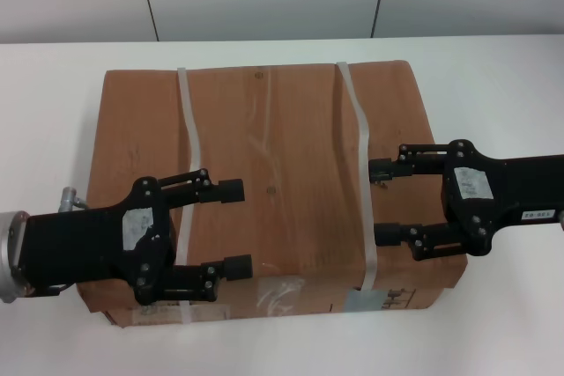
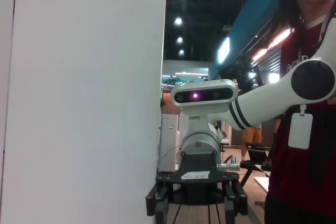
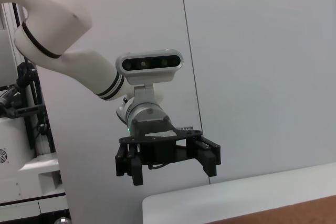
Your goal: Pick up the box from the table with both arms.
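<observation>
- Above the box's near left part, the left gripper [image 1: 236, 228] is held with fingers spread, nothing between them.
- Above the near right part, the right gripper [image 1: 382, 202] is likewise spread wide, empty.
- Contact with the box [image 1: 273, 147] cannot be judged from overhead.
- The box is seen flat on the table [image 1: 493, 85]; two straps [image 1: 359, 121] cross it.
- Its front print is partly hidden by the left gripper.

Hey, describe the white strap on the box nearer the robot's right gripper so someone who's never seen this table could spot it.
On the white table lies a big flat brown cardboard box. Two white straps cross its top from the far edge to the near edge. The right strap is the one running just past the fingertips of the open right gripper; the left strap passes under the open left gripper.
</observation>
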You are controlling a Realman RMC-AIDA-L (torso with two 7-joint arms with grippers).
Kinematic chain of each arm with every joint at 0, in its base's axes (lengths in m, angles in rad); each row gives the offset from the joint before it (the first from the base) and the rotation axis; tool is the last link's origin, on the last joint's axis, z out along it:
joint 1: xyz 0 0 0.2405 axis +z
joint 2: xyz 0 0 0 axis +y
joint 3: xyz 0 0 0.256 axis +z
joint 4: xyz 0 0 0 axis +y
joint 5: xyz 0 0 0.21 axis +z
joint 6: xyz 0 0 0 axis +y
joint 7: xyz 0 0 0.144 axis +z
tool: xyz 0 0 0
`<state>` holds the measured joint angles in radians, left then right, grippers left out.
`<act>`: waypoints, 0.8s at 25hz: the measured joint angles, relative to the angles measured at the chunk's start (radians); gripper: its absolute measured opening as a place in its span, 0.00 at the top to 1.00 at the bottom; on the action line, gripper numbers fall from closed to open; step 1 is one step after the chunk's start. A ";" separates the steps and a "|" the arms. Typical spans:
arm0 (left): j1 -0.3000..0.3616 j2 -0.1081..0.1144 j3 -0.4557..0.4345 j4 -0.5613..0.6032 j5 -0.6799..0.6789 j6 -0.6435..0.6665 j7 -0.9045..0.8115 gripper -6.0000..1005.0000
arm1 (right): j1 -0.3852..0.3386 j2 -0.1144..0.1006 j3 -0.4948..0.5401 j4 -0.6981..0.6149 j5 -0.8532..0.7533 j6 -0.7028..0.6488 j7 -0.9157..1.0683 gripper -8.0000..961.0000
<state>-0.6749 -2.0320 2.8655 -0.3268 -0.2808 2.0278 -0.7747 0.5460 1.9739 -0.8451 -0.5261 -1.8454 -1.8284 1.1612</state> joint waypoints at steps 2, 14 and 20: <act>0.000 0.000 0.000 0.000 0.000 0.000 0.000 0.20 | 0.000 0.000 0.000 0.000 0.000 0.000 0.000 0.19; 0.004 -0.001 0.000 0.000 -0.010 -0.001 0.000 0.20 | 0.000 0.001 0.001 0.000 0.003 0.006 0.000 0.19; 0.006 -0.001 0.000 0.000 -0.025 -0.002 -0.002 0.20 | 0.000 0.005 0.001 0.000 0.003 0.015 0.001 0.19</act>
<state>-0.6687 -2.0328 2.8655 -0.3267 -0.3053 2.0263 -0.7763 0.5461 1.9788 -0.8437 -0.5261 -1.8421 -1.8130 1.1621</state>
